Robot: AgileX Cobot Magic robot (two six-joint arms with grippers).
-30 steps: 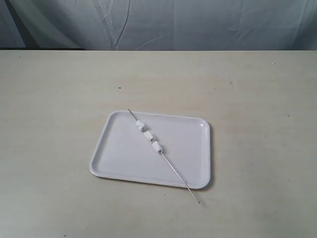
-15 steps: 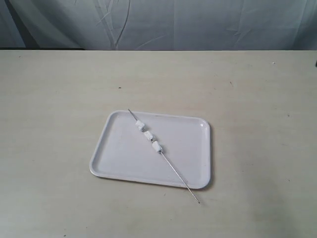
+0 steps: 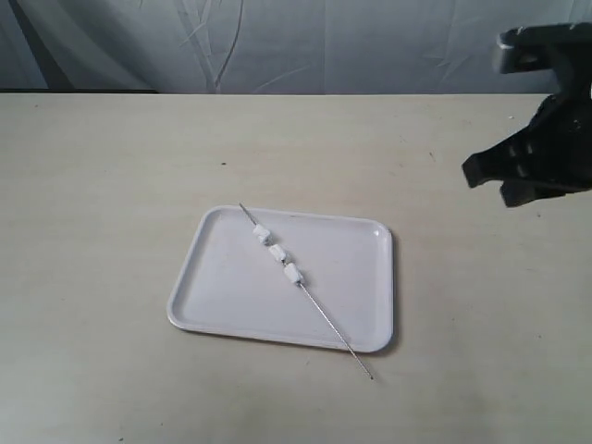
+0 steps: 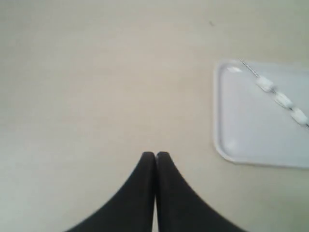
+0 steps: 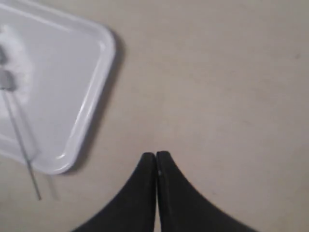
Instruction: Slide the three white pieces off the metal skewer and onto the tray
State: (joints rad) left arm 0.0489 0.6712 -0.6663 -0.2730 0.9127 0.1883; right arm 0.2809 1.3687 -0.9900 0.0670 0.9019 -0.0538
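Observation:
The white tray [image 3: 231,287] lies mid-table. Across it runs the metal skewer [image 3: 328,324], slanting from the far left rim to past the near right corner. The three white pieces [image 3: 277,252] are threaded in a row on its far half. My right gripper [image 3: 486,180] hangs shut and empty above the table, far right of the tray. In the right wrist view that gripper [image 5: 155,154] is off the tray's corner [image 5: 63,72], near the skewer's bare end [image 5: 21,145]. My left gripper [image 4: 155,154] is shut and empty, away from the tray [image 4: 241,121] and pieces [image 4: 283,100].
The beige table [image 3: 111,185] spreads out bare on all sides of the tray. A grey cloth backdrop [image 3: 324,46] hangs behind the table's far edge.
My right arm has come into the exterior view at the upper right. The tray, skewer and pieces have not moved.

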